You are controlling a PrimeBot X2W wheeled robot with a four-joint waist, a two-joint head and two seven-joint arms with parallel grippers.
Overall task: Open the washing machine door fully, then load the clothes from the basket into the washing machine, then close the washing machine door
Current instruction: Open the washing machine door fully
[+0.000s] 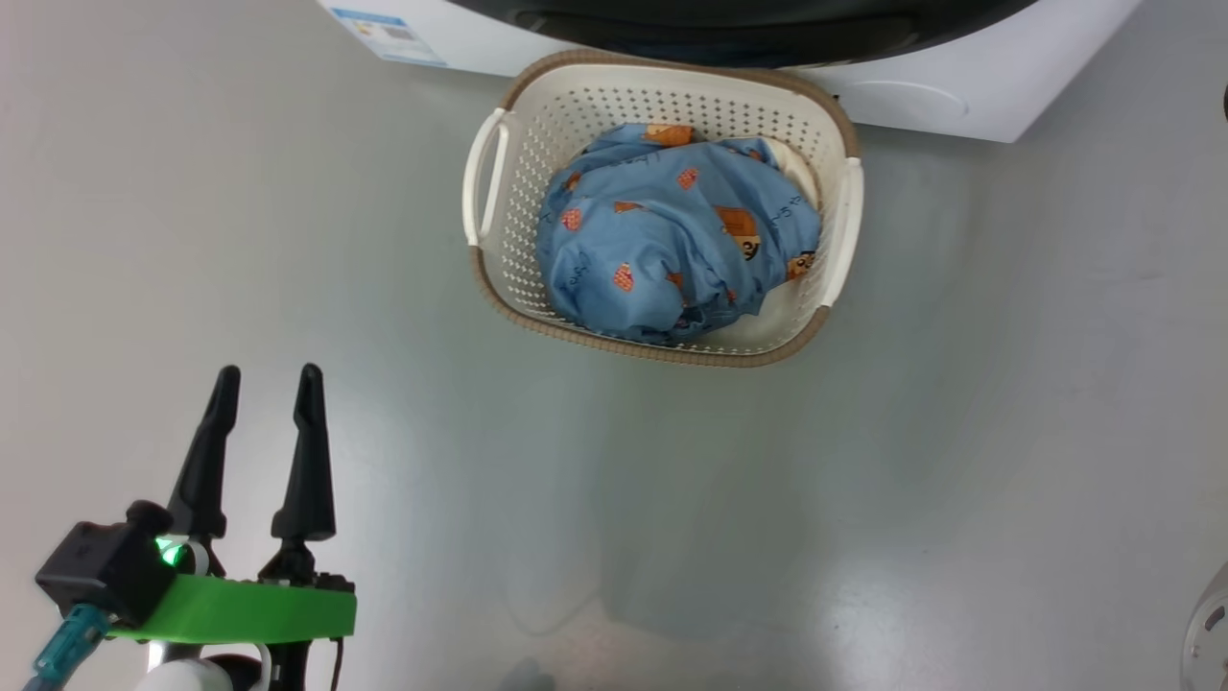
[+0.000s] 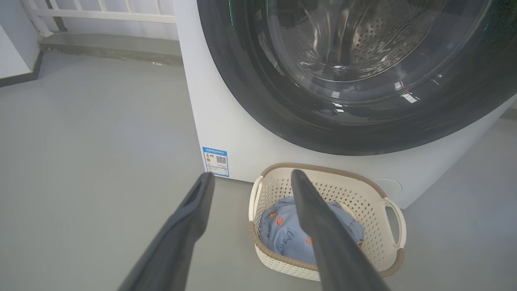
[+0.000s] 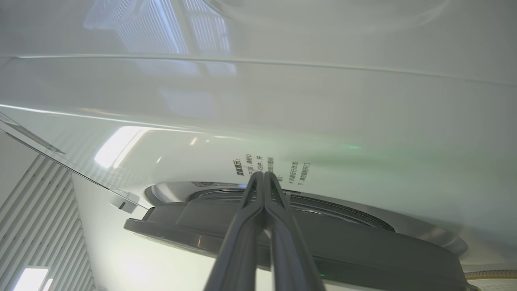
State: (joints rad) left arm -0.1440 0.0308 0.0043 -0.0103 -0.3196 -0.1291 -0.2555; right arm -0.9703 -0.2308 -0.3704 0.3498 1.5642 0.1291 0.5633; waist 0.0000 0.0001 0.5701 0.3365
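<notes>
Basket point(image 1: 624, 96) location: on the grey floor point(image 1: 911, 480), directly in front of the white washing machine point(image 1: 959, 86). Its far rim overlaps the machine's lower edge in the head view, so contact cannot be confirmed. The clothes point(image 1: 662, 240) lie bunched inside the basket, blue printed fabric uppermost, with a strip of cream-white cloth showing at the far right; anything beneath is covered. The washing machine door point(image 2: 363, 133) appears in the left wrist view as a glossy black ring around domed glass, cut off by the top and right frame edges. The perforated drum point(image 2: 375, 40) is visible through the glass, behind reflections. Whether the door is latched or slightly ajar cannot be determined. The left hand point(image 1: 269, 372) hangs over bare floor, well apart from the basket, fingers spread and holding nothing. The right hand point(image 3: 263, 174) has both fingers pressed together and is empty, its tips at small printed text point(image 3: 299, 171) on the white front panel, just beyond the door's dark rim in that view. The text is too blurred to read, and contact with the panel cannot be judged.
</notes>
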